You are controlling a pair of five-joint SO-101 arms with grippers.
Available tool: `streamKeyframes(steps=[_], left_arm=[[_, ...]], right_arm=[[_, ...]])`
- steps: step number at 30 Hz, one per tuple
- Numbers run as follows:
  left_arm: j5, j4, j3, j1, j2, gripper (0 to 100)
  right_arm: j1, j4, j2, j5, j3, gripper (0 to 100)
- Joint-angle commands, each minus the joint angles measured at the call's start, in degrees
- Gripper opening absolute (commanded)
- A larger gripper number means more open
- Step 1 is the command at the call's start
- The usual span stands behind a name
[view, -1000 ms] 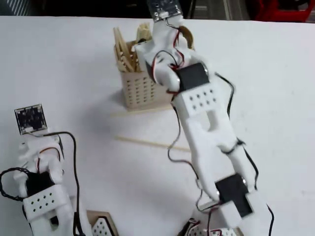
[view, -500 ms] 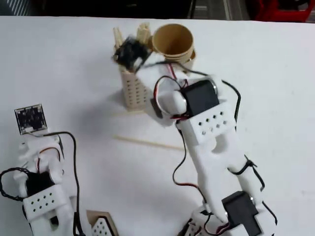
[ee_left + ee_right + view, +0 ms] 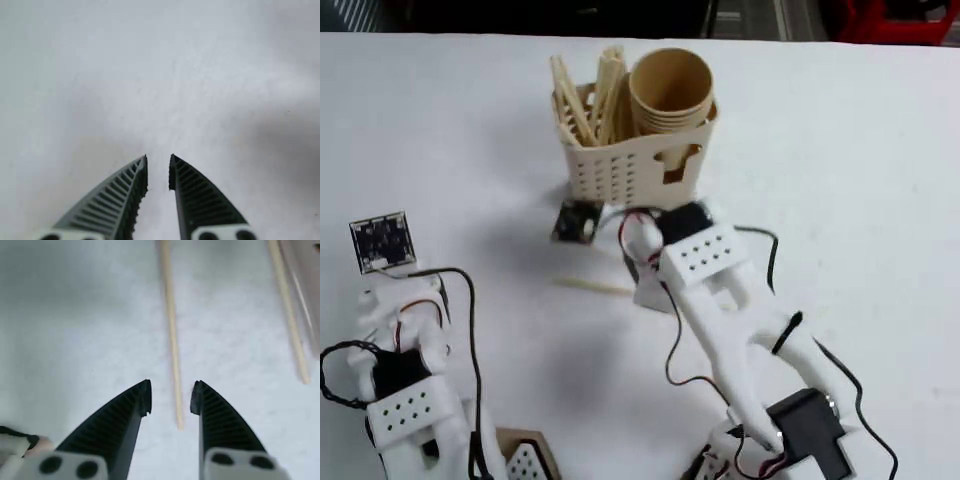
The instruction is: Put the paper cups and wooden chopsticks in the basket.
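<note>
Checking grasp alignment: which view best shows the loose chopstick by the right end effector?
The right wrist view: the chopstick lies with its end inside the open right end effector. The high view shows a short stretch beside that arm.

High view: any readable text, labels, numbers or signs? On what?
No text can be read.
paper cups: plain, no print seen.
basket: rows of holes and a cut-out, no lettering.
left arm's camera board: tiny pale marks, too small to read.
right arm's camera board: dark, too small to read.
</note>
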Motion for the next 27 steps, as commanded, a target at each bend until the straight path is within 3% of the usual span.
streamKeyframes(steps=[1, 6, 17, 21, 27], left_arm=[[0.4, -1.4, -2.8, 0.0, -1.0, 9], [0.4, -1.4, -2.8, 0.0, -1.0, 9], [0.4, -1.4, -2.8, 0.0, -1.0, 9], [0.4, -1.4, -2.8, 0.0, -1.0, 9], [0.4, -1.4, -2.8, 0.0, -1.0, 9]], right_arm=[[-0.2, -10.9, -1.5, 4.3, 6.7, 14.4], [-0.3, -19.6, 0.7, 4.9, 11.3, 14.5], [-0.4, -21.4, 19.6, 4.6, 4.2, 13.9], [-1.0, -21.4, 20.5, 4.9, 4.1, 2.2], [-1.5, -20.9, 17.7, 4.7, 4.4, 1.9]])
